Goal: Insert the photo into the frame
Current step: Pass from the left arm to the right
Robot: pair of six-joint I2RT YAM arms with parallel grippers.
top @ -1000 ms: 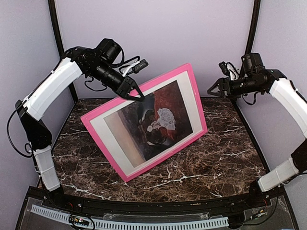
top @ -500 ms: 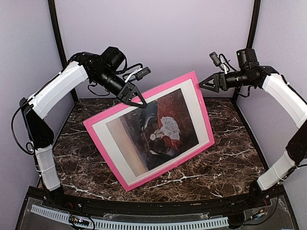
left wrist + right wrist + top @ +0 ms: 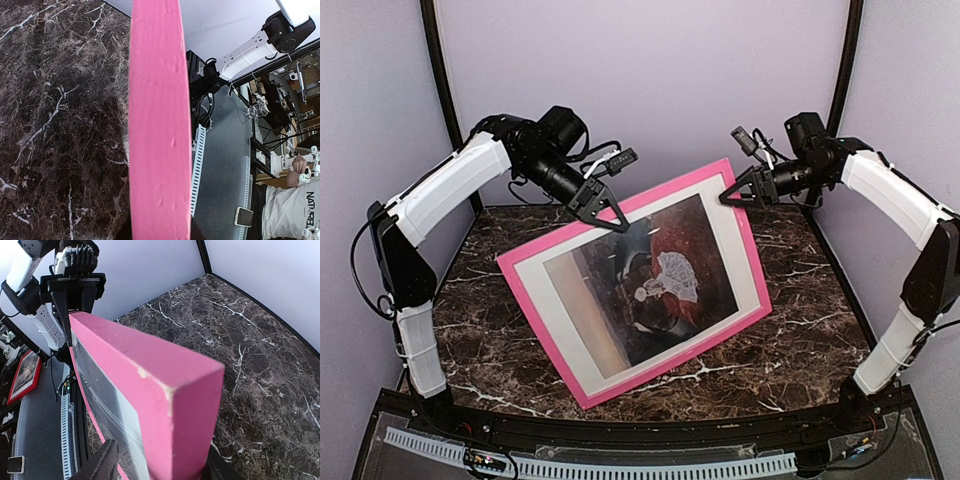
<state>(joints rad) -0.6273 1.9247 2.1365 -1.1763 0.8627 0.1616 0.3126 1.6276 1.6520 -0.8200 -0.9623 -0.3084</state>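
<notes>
- Lilac walls (image 3: 650, 70) enclose a dark marble table (image 3: 800, 340); both arms work above its far half.
- The frame (image 3: 546, 318) is held tilted in the air above the marble, pink front towards the overhead camera. The photo (image 3: 655, 285) shows through the front inside a white border, so it appears to be seated already.
- The left gripper (image 3: 608, 215) is clamped narrowly on the frame's upper edge; its wrist view looks straight along that pink edge.
- The right gripper (image 3: 730, 195) is at the upper right corner. Its wrist view shows the corner between the two fingers (image 3: 102, 462), jaws about half open. Whether the pads have made contact cannot be told.
- Judged step: insertion is largely done, and the loaded frame is being presented or turned with a second grip being taken.
- The back of the frame is hidden, so whether any backing is fitted cannot be confirmed.
- Next move calls for a firm right-hand hold on the corner, then both arms moving together so the thin frame does not twist or swing in the air.
</notes>
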